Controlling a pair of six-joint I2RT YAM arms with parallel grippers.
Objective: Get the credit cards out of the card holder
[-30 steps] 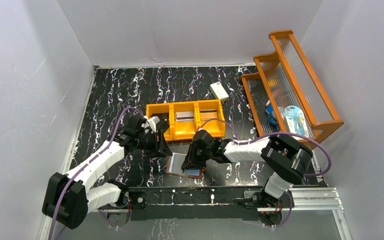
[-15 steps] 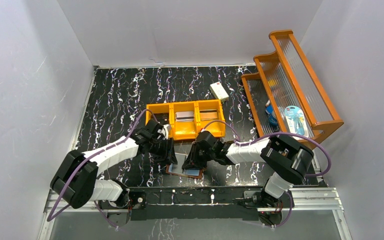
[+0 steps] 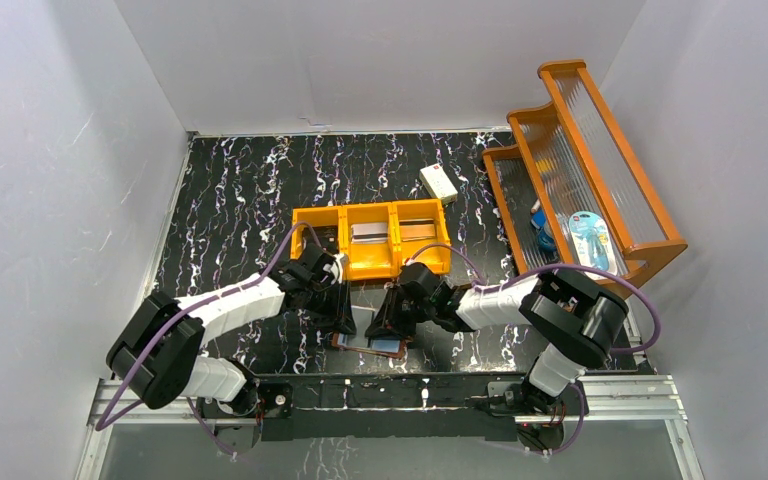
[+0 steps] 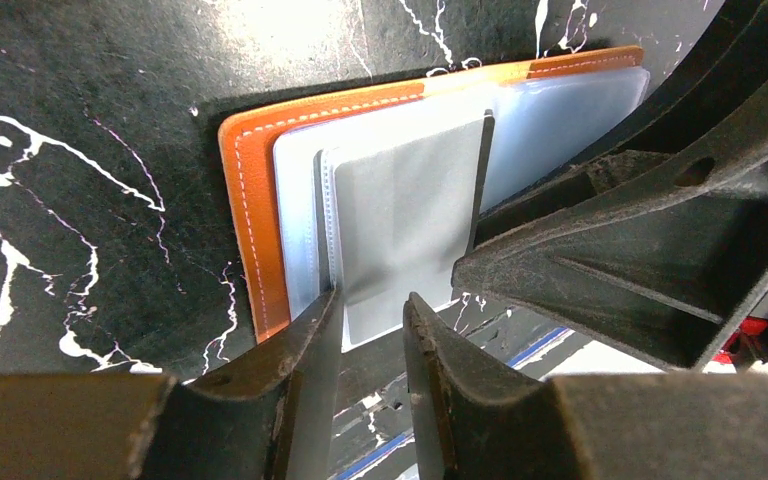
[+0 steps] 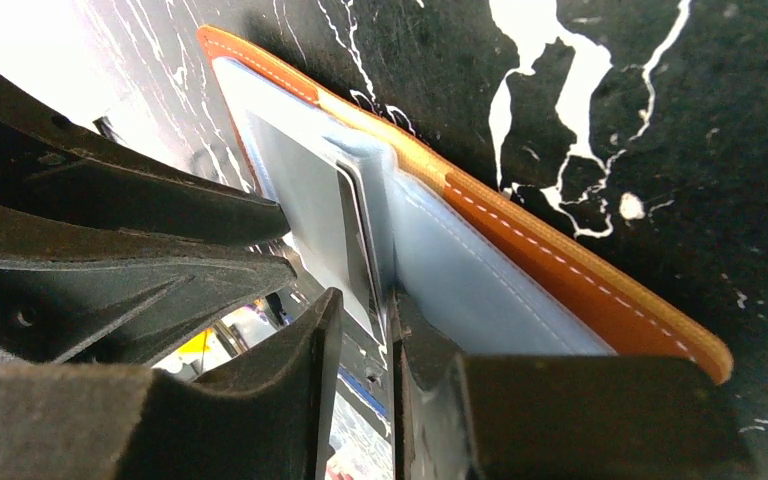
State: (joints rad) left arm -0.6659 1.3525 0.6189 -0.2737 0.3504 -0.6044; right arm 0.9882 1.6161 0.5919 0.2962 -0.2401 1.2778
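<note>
The card holder (image 3: 368, 343) lies open on the black marbled table near the front edge, its brown rim (image 4: 250, 230) (image 5: 580, 290) framing pale blue-grey sleeves. A grey-silver credit card (image 4: 405, 220) sticks out of a sleeve, and its thin dark edge (image 5: 358, 240) shows in the right wrist view. My left gripper (image 3: 345, 322) (image 4: 372, 300) stands at the holder's left side, jaws narrowly apart with the card's lower edge between the tips. My right gripper (image 3: 392, 325) (image 5: 362, 308) is at the right side, also slightly open. One of its fingers rests on the inner face, with the card's edge in the gap.
An orange three-compartment tray (image 3: 316, 218) sits just behind the holder, with flat cards in two compartments. A cream box (image 3: 438, 183) lies farther back. A wooden rack (image 3: 580, 170) fills the right side. The metal rail (image 3: 460, 390) runs along the near edge.
My left arm has swung right and down to the holder's left edge, and its jaws have narrowed. The right gripper has stayed at the holder, barely shifting.
</note>
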